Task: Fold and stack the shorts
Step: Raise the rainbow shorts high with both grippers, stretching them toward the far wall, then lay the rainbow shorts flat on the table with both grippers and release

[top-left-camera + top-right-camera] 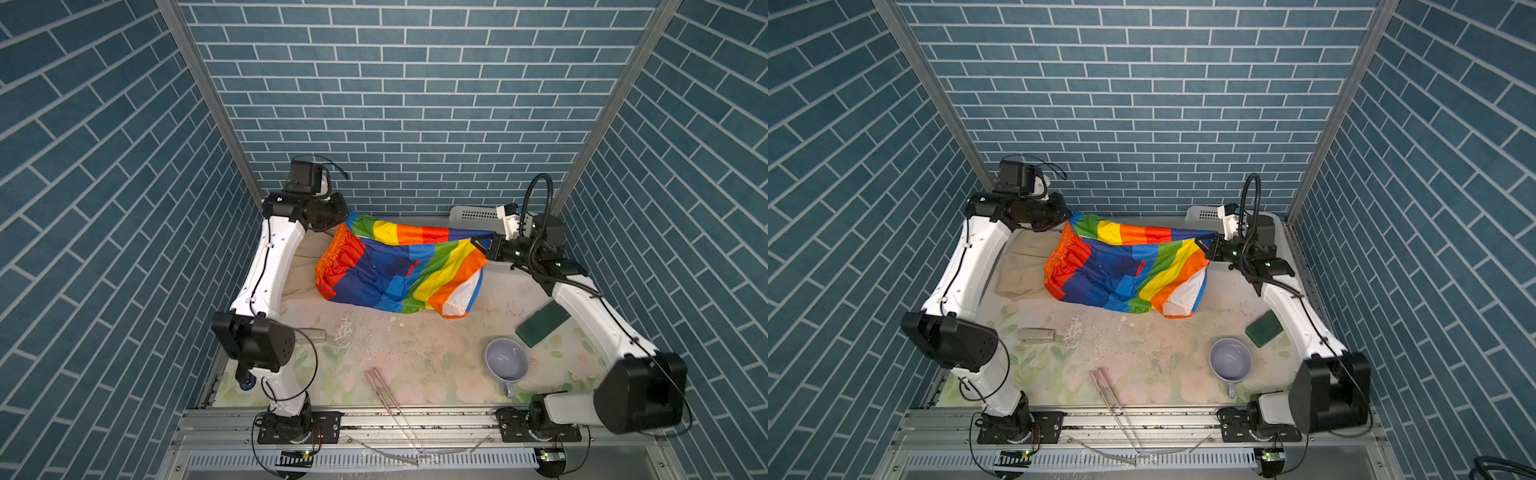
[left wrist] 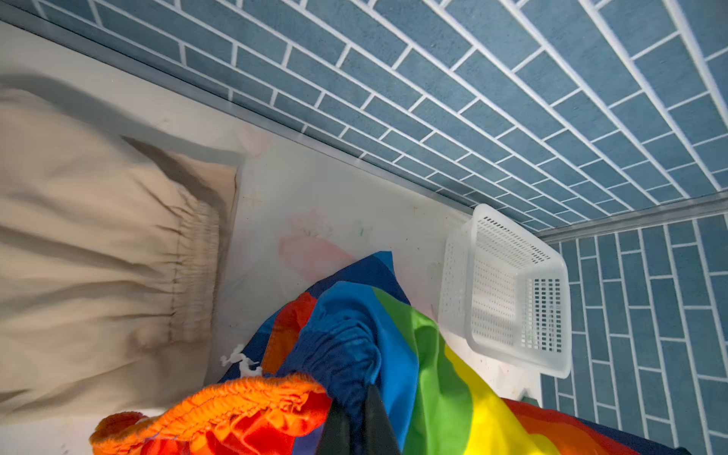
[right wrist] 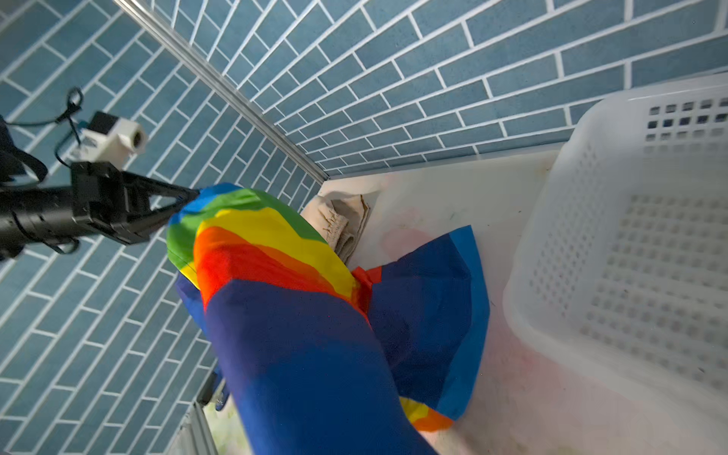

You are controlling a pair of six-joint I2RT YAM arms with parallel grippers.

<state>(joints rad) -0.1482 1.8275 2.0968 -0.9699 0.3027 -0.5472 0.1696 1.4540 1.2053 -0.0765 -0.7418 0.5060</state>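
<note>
Pinching the rainbow shorts (image 1: pixel 399 270) at 2 ends, the left gripper (image 1: pixel 345 218) and the right gripper (image 1: pixel 478 244) are both clamped tight on the cloth. They stretch its top edge between them above the table (image 1: pixel 415 345), and the rest drapes down. The beige shorts (image 1: pixel 1021 270) lie flat beneath the left end, partly covered. A white basket (image 2: pixel 512 283) sits in the far right corner, behind the right gripper.

Both top views look down from high at 6 o'clock over the whole table (image 1: pixel 415 345). The close wrist views share the basket (image 2: pixel 453 283) on the right.
</note>
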